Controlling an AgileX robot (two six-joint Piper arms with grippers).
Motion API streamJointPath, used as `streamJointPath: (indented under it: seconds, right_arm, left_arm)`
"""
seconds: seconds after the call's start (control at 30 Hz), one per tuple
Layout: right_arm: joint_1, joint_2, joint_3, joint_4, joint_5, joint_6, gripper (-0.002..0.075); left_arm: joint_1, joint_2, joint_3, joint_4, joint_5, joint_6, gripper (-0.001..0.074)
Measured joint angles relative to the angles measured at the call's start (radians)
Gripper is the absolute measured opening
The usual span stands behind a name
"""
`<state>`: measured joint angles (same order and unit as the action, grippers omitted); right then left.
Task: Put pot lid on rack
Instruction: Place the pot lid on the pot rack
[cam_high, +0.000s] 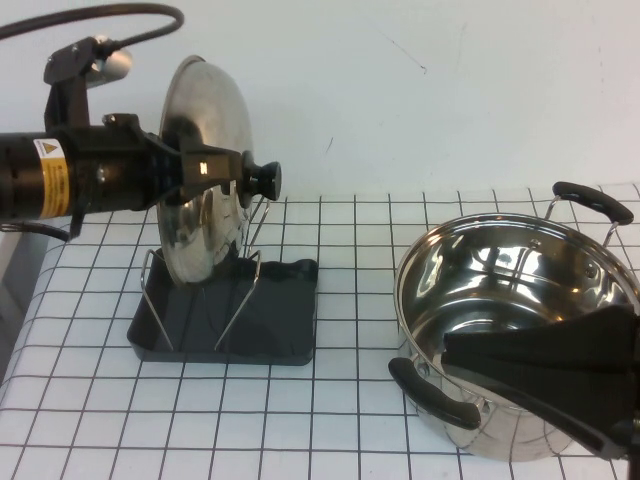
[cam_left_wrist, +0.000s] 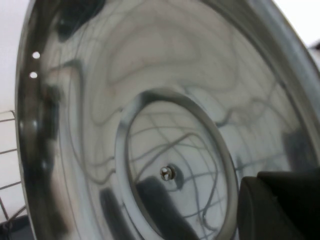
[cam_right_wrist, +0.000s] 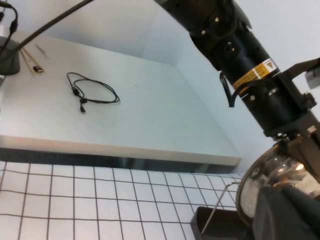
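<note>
Left gripper has its fingers clamped on the pot lid, held upright on edge just over the rack to slot between the wires, while right gripper sits closed over the pot.

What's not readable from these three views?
- Lid rim against rack: high view, the lid's own lower edge hides whether it is seated between the wires.
- Left pincer fingers: high view shows them at the lid's knob side; left wrist view is filled by the lid's underside.
- Right pincer: high view, over the pot, cut off by the frame's edge; tips blurred.
- Pot's near right-hand inside: hidden by that pincer.
</note>
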<state>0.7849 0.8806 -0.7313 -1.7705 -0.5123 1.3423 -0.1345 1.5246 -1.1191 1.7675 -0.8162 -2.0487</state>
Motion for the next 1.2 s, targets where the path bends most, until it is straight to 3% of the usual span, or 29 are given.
streamJointPath:
  seconds: [0.43,0.77,1.2]
  right_arm:
    - [0.0,0.0,0.0,0.0,0.028,0.0,0.0004]
    - [0.0,0.0,0.0,0.0,0.03,0.0,0.0004]
    - [0.0,0.0,0.0,0.0,0.034,0.0,0.0004]
  left_arm:
    - [0.0,0.018,0.097,0.0,0.019,0.159,0.0102]
    - [0.0,0.033,0.117,0.0,0.103,0.164,0.0102]
    - [0.0,0.055,0.117,0.0,0.077,0.162,0.0102]
